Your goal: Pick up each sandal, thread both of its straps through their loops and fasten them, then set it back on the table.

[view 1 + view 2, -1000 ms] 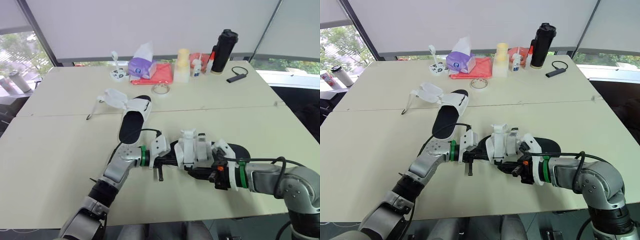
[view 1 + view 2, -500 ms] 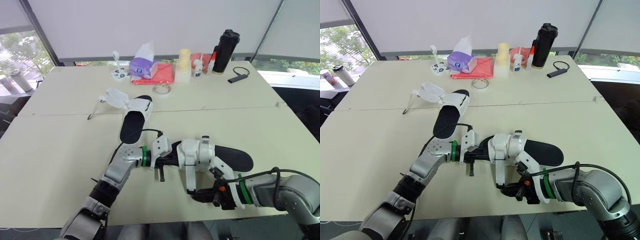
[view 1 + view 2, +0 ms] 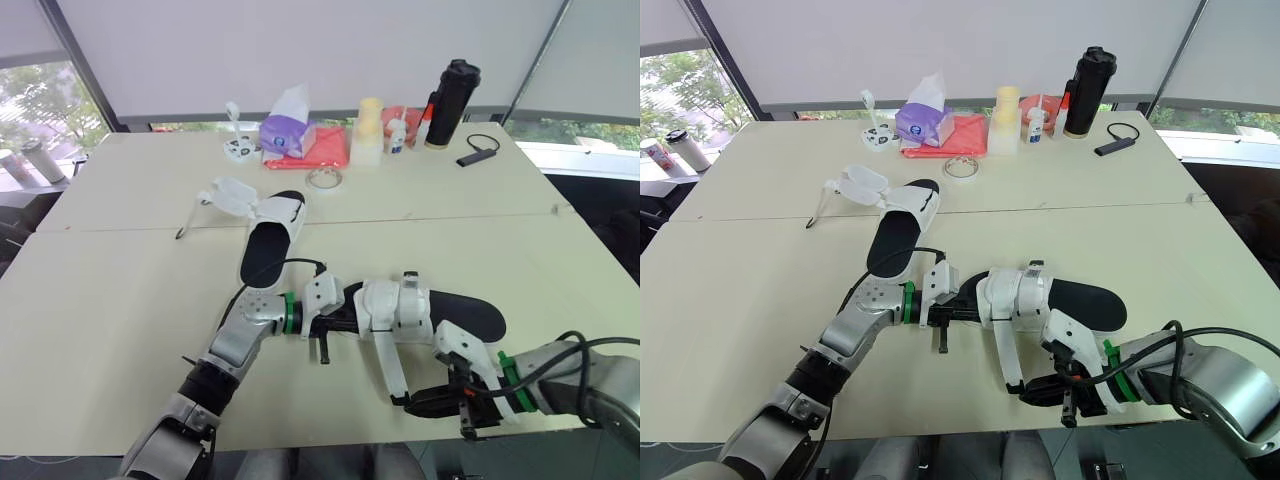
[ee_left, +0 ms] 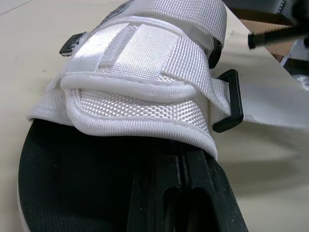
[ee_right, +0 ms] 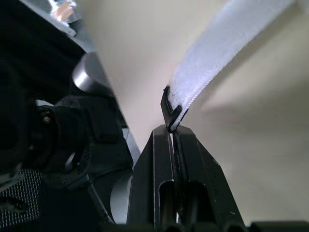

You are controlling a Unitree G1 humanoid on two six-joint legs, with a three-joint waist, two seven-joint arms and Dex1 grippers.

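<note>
Left eye view: near sandal (image 3: 455, 311) lies flat on the table (image 3: 120, 300), close to the front edge, black sole up, white upper at its left end. Left gripper (image 3: 350, 322) reaches in from the left. In the left wrist view its fingers (image 4: 159, 193) are pressed together, lying on top of the black sole, tucked in under the white upper.

One long white strap (image 3: 386, 365) hangs out from the upper and runs toward the front edge. Right gripper (image 3: 397, 402) sits at its far end, low over the table by the front edge. In the right wrist view the fingers (image 5: 161, 159) are closed tight on the strap's tip, and the strap stretches away from them, looking taut. In the left wrist view a black loop (image 4: 231, 101) sticks out at the upper's side. White webbing goes into it and the strap continues beyond it. The other band is folded flat across the upper.

Far sandal (image 3: 268, 245) lies further back on the table, well apart from both grippers, sole flat. Its straps (image 3: 232, 196) are undone and splayed out past its far end.

At the table's back edge stand a black bottle (image 3: 448, 103), a purple tissue box (image 3: 283, 130) and a red cloth (image 3: 322, 146).
</note>
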